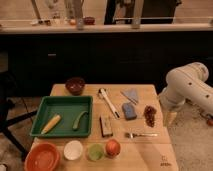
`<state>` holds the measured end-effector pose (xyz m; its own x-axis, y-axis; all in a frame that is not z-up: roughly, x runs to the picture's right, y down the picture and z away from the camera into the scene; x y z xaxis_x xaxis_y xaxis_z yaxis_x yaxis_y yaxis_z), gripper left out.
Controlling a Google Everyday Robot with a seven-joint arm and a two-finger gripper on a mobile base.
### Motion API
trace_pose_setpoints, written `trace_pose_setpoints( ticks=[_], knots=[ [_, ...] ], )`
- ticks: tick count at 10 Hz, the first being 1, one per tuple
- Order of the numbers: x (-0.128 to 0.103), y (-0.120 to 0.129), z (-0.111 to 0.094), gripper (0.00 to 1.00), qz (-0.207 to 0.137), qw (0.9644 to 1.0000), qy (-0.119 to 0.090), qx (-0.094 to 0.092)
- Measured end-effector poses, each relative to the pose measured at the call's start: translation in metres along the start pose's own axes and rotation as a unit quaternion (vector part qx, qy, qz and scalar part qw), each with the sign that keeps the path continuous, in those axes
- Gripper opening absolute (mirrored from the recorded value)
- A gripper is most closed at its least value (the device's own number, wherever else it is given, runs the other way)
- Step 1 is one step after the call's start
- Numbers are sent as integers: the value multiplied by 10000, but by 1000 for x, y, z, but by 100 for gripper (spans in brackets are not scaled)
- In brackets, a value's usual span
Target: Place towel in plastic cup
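The towel (pixel 131 94), a thin pale grey-blue cloth folded to a triangle, lies flat at the table's back right. The plastic cup (pixel 95 151), small and translucent light green, stands upright near the front edge, between a white cup (pixel 73 149) and a reddish fruit (pixel 113 147). My white arm (pixel 187 87) hangs folded beside the table's right edge, well clear of both. The gripper itself is hidden past the arm at the right, with its jaws wide apart and nothing from the table in it.
A blue sponge block (pixel 129 111) lies just in front of the towel. Around it are a white brush (pixel 108 102), dark red fruit (pixel 150 115), a fork (pixel 141 134) and a snack bar (pixel 105 125). Left: green tray (pixel 62 102), brown bowl (pixel 75 85), orange bowl (pixel 43 157).
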<state>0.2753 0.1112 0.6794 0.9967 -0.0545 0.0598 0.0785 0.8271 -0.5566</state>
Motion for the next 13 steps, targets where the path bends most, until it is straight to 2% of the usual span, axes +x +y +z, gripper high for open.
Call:
trace_pose_setpoints(
  ticks=[1,2,3,6,7,8,10,11,12,13],
  knots=[
    [-9,-1,-1,80,-606,9981,-102,-37],
    [-16,-2,-1,80,-1087,9939,-169,-51],
    [-28,-4,0,80,-1802,9833,-262,-69],
    [-47,-6,1,80,-2919,9555,-413,-82],
    [-50,-6,2,80,-3076,9505,-436,-82],
    [-51,-6,2,80,-3132,9486,-445,-80],
    [-51,-6,2,80,-3125,9489,-446,-71],
    [-52,-8,4,80,-3175,9473,-427,-6],
    [-53,-12,8,80,-3272,9441,-388,50],
    [-62,-26,15,80,-3495,9361,-362,153]
  ],
)
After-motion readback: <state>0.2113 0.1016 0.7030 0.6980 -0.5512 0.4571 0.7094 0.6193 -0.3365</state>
